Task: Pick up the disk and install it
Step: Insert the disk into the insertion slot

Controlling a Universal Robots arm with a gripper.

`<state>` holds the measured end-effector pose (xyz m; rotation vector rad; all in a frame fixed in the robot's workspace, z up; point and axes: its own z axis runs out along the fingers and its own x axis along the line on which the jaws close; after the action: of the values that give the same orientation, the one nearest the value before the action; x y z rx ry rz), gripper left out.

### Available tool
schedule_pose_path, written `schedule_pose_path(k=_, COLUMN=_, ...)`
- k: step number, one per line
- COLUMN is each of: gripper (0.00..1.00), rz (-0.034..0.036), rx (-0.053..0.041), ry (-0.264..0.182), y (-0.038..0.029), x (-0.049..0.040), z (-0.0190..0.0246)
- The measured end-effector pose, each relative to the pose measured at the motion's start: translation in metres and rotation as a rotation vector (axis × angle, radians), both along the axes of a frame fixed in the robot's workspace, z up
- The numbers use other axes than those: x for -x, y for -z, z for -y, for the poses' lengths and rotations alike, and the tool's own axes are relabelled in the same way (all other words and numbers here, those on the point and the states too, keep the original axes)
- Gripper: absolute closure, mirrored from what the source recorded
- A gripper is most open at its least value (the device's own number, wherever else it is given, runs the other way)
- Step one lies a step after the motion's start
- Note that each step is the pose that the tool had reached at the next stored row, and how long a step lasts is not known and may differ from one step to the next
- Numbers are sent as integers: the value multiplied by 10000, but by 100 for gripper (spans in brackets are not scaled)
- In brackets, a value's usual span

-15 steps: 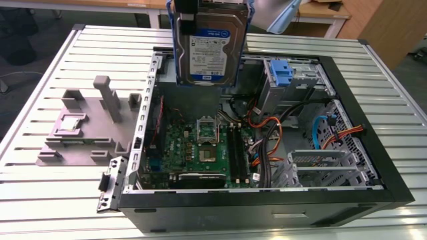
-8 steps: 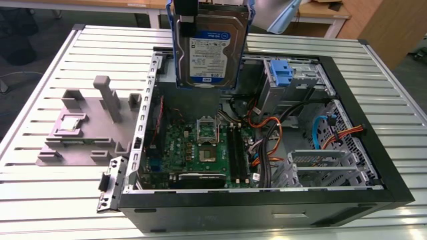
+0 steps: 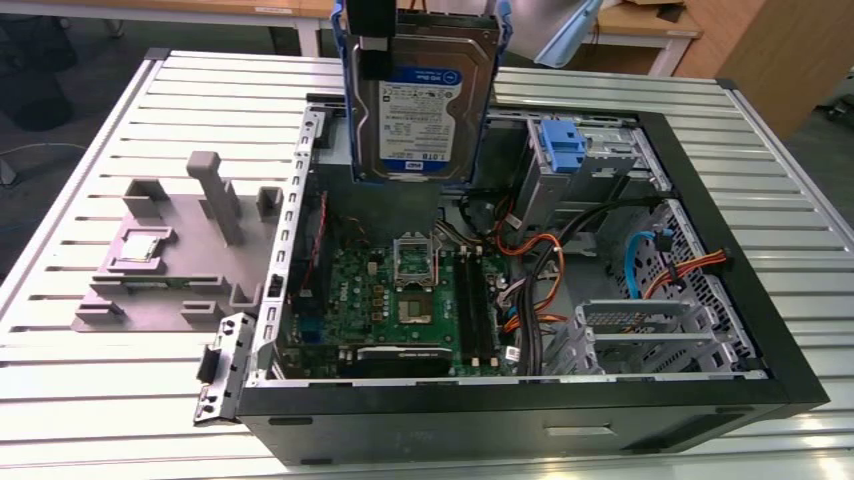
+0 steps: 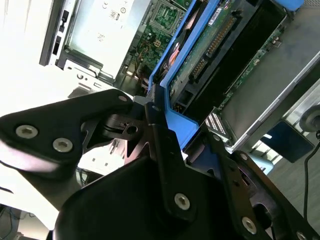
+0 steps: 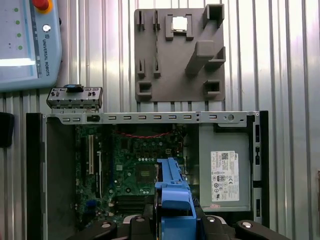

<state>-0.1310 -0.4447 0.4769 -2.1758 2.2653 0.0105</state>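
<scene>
Already clamped gripper (image 4: 180, 127) tight onto blue carrier (image 5: 172, 200) of the disk (image 3: 420, 100); held it upright, clear above the open case (image 3: 534, 410); pickup done; install not done, not yet seated in the drive cage (image 3: 607, 165) further in.

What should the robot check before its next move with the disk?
1. Grip: the tool is shut on the blue carrier of the disk: ok.
2. Disk lifted over the open computer case: ok.
3. Disk upright, its label facing the exterior view: ok.
4. Drive cage has a free slot: cannot tell.
5. Orange cables are out of the way: cannot tell.
</scene>
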Motion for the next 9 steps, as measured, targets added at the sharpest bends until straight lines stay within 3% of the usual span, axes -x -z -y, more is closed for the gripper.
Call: schedule_pose_path(k=9, gripper=63, rz=-1, rx=45, ry=0, y=0, x=0, z=47)
